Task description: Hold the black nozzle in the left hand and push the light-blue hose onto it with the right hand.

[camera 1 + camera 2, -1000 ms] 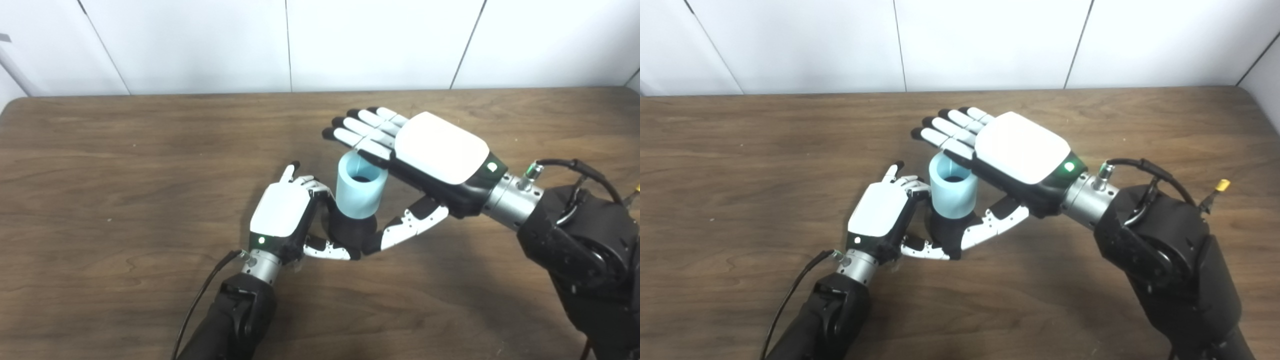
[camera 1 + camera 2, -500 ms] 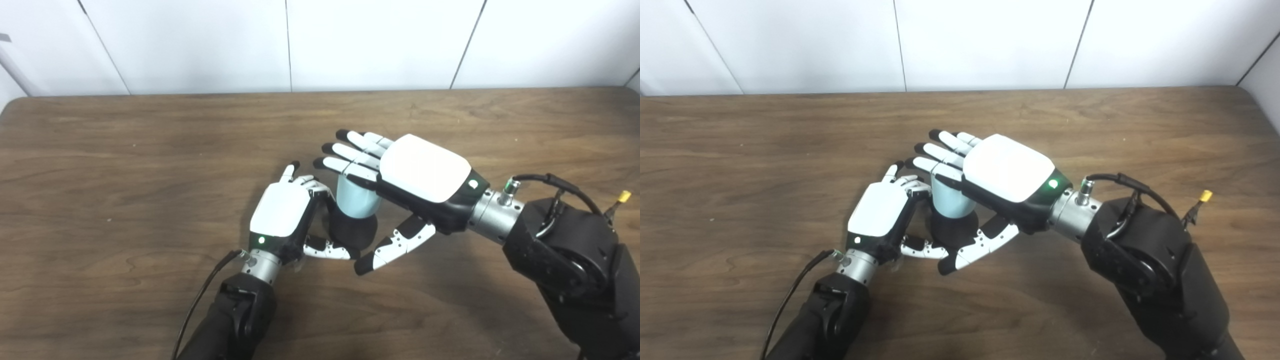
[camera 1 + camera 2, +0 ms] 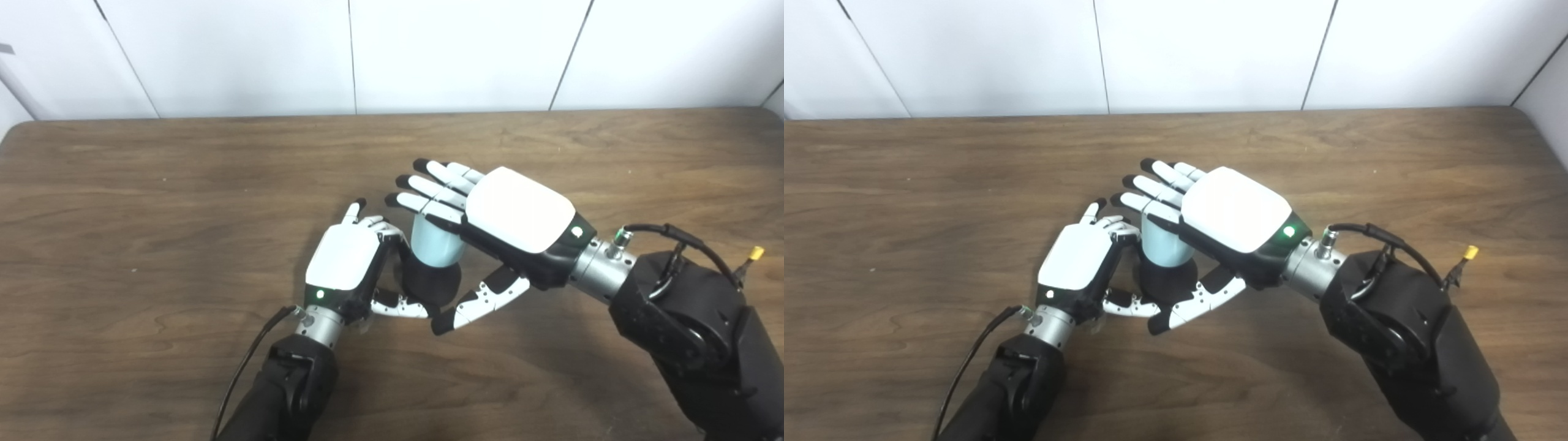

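Observation:
The black nozzle point(image 3: 430, 285) stands upright on the brown table point(image 3: 122, 202), gripped by my left hand point(image 3: 343, 260), whose fingers and thumb wrap its left and front sides. The light-blue hose piece point(image 3: 433, 245) sits upright on top of the nozzle. My right hand point(image 3: 511, 211) lies flat, palm down, on the hose's top end with fingers spread straight and the thumb hanging below, beside the nozzle. The hose's opening is hidden under the palm. The same scene shows in the right eye view, with the hose point(image 3: 1160, 248) on the nozzle point(image 3: 1164, 285).
The table's far edge meets a white panelled wall point(image 3: 392, 55). A black cable point(image 3: 245, 367) runs from my left wrist toward the near edge. My right forearm point(image 3: 692, 318) fills the lower right.
My right hand has come down and toward me onto the hose top, covering its opening. The hose sits about as high on the nozzle as a second ago. The left hand has not moved.

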